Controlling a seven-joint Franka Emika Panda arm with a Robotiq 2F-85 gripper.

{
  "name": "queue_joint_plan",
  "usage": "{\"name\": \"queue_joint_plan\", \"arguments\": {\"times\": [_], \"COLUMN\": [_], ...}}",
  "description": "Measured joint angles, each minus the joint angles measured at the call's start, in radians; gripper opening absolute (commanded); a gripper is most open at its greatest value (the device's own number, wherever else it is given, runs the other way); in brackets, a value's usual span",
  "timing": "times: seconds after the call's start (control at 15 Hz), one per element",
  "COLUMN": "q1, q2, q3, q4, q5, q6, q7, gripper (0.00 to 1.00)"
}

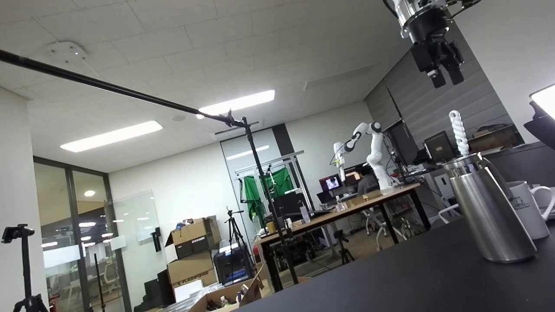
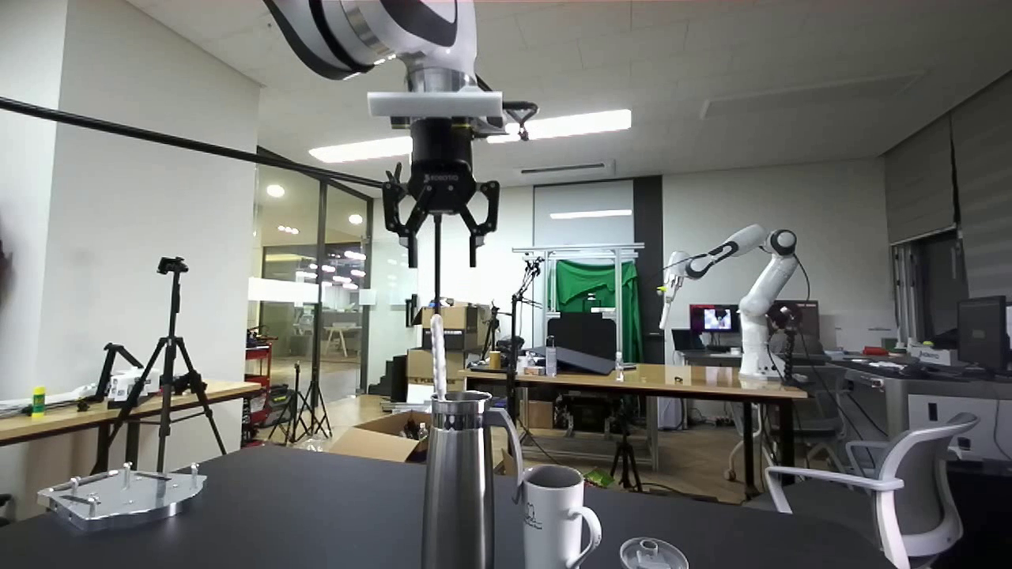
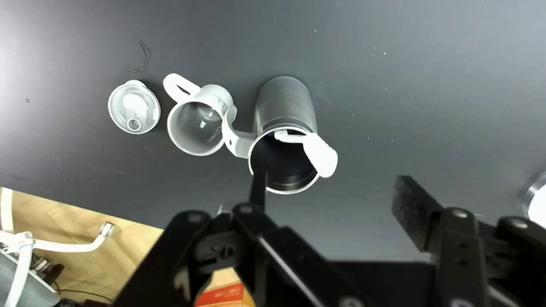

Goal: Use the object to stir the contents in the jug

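My hand (image 2: pixel 443 253), jaws apart, upper centre of an exterior view. Stainless-steel jug (image 2: pixel 458 502), lower centre; white twist-handled utensil (image 2: pixel 439 356) stands inside, handle above rim. White mug (image 2: pixel 552 525), beside.

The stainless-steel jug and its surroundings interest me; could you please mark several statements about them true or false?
1. A white twisted-handle utensil protrudes from the stainless-steel jug. True.
2. The end effector is open. True.
3. The end effector grips the utensil. False: it holds nothing.
4. The white mug is on the jug's handle side. True.
5. The mug is covered. False: it is open; a translucent lid lies beside it on the black tabletop.
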State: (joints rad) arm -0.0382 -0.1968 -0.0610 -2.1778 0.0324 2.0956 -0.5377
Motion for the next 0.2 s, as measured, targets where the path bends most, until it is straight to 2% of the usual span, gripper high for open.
{"name": "queue_joint_plan", "arguments": {"times": [0.13,0.2], "q1": [0.000,0.000], "q2": [-0.025,-0.032], "q3": [-0.001,-0.001], "q4": [0.000,-0.001], "q5": [-0.008,-0.009], "q6": [-0.041,-0.050], "q7": [0.002,0.002], "gripper": [0.96,0.99]}}
